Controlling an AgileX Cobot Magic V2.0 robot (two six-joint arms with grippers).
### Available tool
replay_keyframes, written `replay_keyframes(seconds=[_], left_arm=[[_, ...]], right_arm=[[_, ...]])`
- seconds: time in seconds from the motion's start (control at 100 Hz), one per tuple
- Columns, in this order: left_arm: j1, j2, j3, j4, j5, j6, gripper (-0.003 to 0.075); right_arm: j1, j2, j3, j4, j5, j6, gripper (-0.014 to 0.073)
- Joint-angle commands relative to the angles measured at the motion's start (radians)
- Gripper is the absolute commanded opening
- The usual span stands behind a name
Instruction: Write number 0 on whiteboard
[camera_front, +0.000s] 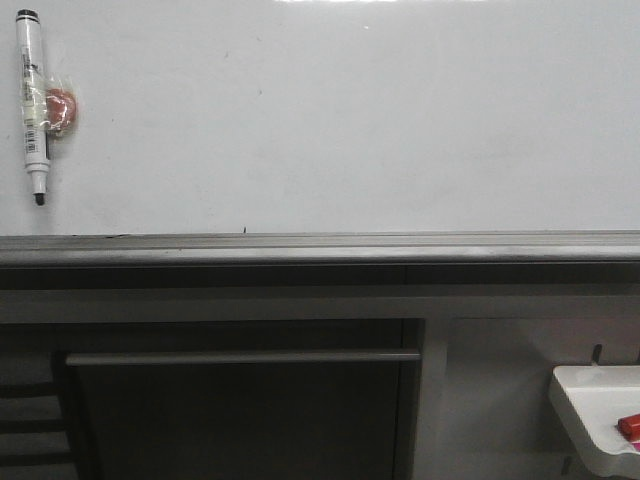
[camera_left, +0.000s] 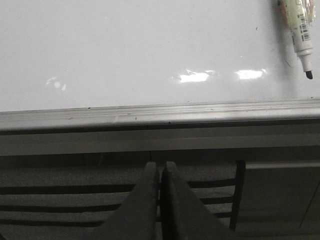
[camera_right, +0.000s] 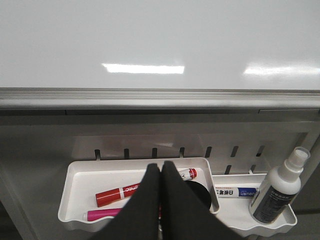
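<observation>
Filling the upper scene, the whiteboard (camera_front: 350, 120) is carrying a marker pen (camera_front: 35, 100) at its left, uncapped. Below right, a white tray (camera_right: 75, 180) is holding a red marker (camera_right: 117, 194) and a pink marker (camera_right: 102, 215). Both the left gripper (camera_left: 160, 172) and the right gripper (camera_right: 161, 172) are pressed together, empty, below the board's ledge (camera_front: 320, 248).

A white marker pen (camera_front: 35, 103) is seen hung tip-down by a red magnet (camera_front: 62, 108) — a white tray (camera_right: 80, 192) holds red and pink markers, a spray bottle (camera_right: 277, 188) alongside
</observation>
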Motion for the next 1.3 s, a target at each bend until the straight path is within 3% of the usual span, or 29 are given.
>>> replay_keyframes(seconds=[0.0,0.95,1.04,1.18,1.29], left_arm=[[0.001,-0.028,0.012,-0.009,-0.070,-0.004,-0.0020],[0.001,-0.028,0.012,-0.009,-0.078,-0.004,-0.0020],[0.001,-0.028,0.012,-0.016,-0.173,-0.004,-0.0020],[0.001,-0.028,0.012,-0.016,-0.426,-0.004,-0.0020],[0.001,-0.028,0.012,-0.016,-0.523,-0.004,-0.0020]], right_arm=[[-0.006,-0.019,0.023,-0.008,-0.015,-0.002,-0.0067],[-0.006,-0.019,0.023,-0.008,-0.018,-0.002,-0.0067],[-0.006,-0.019,0.023,-0.011,-0.091,-0.002,-0.0067],[-0.006,-0.019,0.023,-0.011,-0.290,-0.002,-0.0067],[-0.006,-0.019,0.023,-0.011,-0.432,-0.002,-0.0067]])
